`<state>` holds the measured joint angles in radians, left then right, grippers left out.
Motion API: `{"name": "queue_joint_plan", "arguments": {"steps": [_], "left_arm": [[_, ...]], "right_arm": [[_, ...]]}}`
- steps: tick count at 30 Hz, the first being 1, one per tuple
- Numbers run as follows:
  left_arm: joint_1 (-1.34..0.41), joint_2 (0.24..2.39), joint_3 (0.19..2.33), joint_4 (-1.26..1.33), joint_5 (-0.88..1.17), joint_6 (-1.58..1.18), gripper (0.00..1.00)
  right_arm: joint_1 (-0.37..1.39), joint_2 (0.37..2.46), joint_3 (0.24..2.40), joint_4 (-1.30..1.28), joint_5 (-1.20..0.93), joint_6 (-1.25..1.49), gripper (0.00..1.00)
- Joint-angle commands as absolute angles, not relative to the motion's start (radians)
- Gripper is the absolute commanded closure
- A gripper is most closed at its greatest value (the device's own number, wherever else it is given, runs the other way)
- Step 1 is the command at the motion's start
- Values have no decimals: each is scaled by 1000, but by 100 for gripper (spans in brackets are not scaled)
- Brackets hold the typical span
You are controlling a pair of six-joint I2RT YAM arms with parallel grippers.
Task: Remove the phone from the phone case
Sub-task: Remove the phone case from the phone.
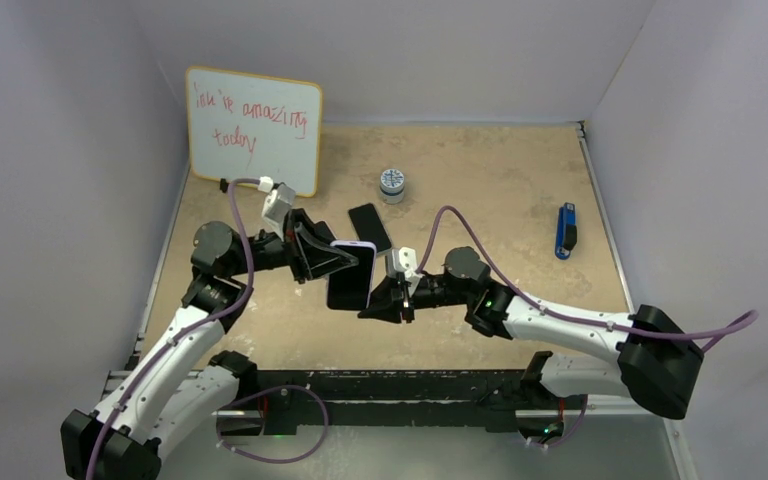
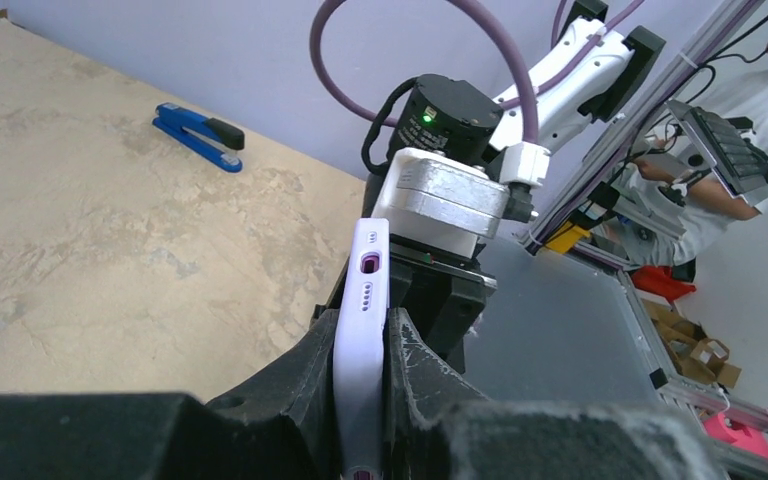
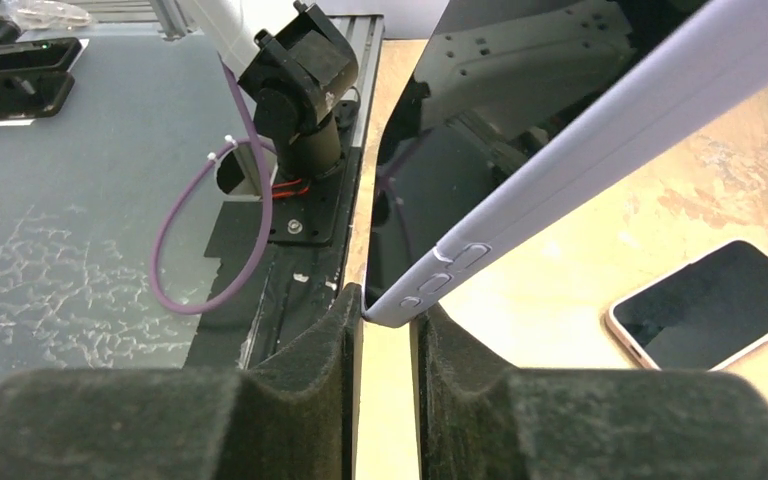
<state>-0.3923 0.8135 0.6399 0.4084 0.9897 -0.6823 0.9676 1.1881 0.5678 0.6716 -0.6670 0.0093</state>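
One phone (image 1: 350, 282) sits in one lavender phone case (image 1: 353, 245), held off the table (image 1: 500, 170) at the centre of the overhead frame, between the two arms. Its dark screen faces the overhead camera. Its long axis runs from top to bottom of that frame with a slight lean.

In the left wrist view the phone case (image 2: 362, 330) shows only a narrow edge, running up the middle of the frame. That edge has an oval port opening and a row of small holes near its upper end.

The left gripper (image 1: 343, 258) reaches in from the left of the overhead frame. Its two fingers are clenched on the case edge, one on each flat side (image 2: 362, 400).

The right gripper (image 1: 376, 304) comes in from the lower right. In its wrist view its two fingers pinch a lower corner of the phone case (image 3: 600, 150) at centre frame (image 3: 387, 330), just beside three raised side buttons. The glossy phone (image 3: 400, 230) screen is to the left of that edge.

A second phone (image 1: 370, 228), bare and with a pale rim, lies flat just above the held one. It also appears at the lower right of the right wrist view (image 3: 710, 305).

Further out there are three more things:
- One small round tin (image 1: 392, 184) stands above centre.
- One blue stapler (image 1: 565, 231) lies at the right; it shows in the upper left of the left wrist view (image 2: 198, 135).
- One whiteboard (image 1: 252, 128) with red handwriting leans in the upper left.
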Motion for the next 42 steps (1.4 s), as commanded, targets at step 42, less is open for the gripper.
{"name": "queue_joint_plan", "arguments": {"steps": [42], "left_arm": [[-390, 739, 698, 270, 830, -593, 100]], "right_arm": [[947, 1169, 560, 893, -758, 107, 67]]}}
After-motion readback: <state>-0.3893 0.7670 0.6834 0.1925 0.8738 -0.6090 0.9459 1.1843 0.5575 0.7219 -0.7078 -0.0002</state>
